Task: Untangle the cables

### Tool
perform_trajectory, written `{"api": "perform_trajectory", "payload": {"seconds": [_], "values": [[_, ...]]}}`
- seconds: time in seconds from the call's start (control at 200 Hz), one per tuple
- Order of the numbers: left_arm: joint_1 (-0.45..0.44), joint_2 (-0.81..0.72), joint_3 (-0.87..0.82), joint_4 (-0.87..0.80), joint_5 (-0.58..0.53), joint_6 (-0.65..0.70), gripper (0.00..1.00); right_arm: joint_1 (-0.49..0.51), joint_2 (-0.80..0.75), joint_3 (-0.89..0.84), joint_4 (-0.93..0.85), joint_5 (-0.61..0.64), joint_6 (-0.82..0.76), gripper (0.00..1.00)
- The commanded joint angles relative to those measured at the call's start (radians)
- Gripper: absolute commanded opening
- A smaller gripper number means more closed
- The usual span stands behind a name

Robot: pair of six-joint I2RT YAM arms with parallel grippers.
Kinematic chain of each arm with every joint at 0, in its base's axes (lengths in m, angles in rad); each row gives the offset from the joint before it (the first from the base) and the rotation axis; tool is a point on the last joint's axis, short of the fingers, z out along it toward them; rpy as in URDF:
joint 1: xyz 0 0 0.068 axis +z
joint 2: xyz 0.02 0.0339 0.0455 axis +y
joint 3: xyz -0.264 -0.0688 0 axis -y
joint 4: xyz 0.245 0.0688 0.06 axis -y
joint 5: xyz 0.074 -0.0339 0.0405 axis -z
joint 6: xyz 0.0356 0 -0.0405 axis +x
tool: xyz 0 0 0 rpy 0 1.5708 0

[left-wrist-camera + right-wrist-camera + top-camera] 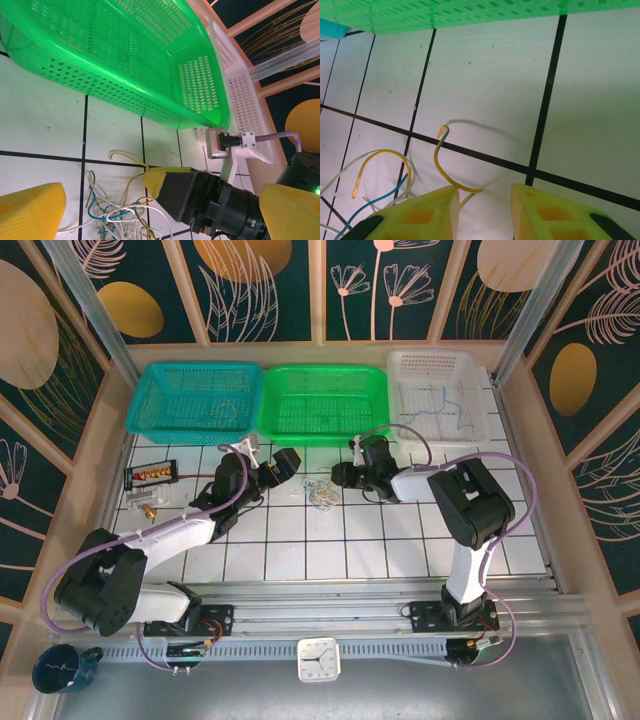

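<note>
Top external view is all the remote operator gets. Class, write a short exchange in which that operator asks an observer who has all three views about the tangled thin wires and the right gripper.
Operator: What colours are in the small clump of thin wires?
Observer: The left wrist view shows blue, yellow and white strands looped together on the white tiled table.
Operator: Has the right gripper caught one?
Observer: Not yet. In its wrist view a hooked yellow wire end runs into the gap between its yellow fingers, which stand apart.
</note>
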Motion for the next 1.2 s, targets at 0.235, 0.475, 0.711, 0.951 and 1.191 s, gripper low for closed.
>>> {"api": "perform_trajectory", "payload": {"seconds": [0.235,0.475,0.711,0.951,1.191], "values": [[-0.002,0.005,-0.011,0.033,0.013,-0.004,0.99,0.013,0.010,0.032,-0.003,-0.031,-0.020,0.00],[-0.001,-0.001,-0.005,0.022,0.019,0.007,0.99,0.013,-0.141,-0.042,-0.010,-0.015,-0.015,0.00],[-0.002,0.000,0.012,0.017,0.031,0.011,0.99,0.013,-0.285,-0.107,-0.008,0.039,-0.007,0.00],[-0.002,0.003,0.016,0.018,0.034,0.011,0.99,0.012,-0.198,-0.069,0.011,0.040,-0.007,0.25],[-0.002,0.006,0.013,0.021,0.040,0.009,0.99,0.013,-0.110,-0.055,0.098,0.051,0.013,0.39]]}}
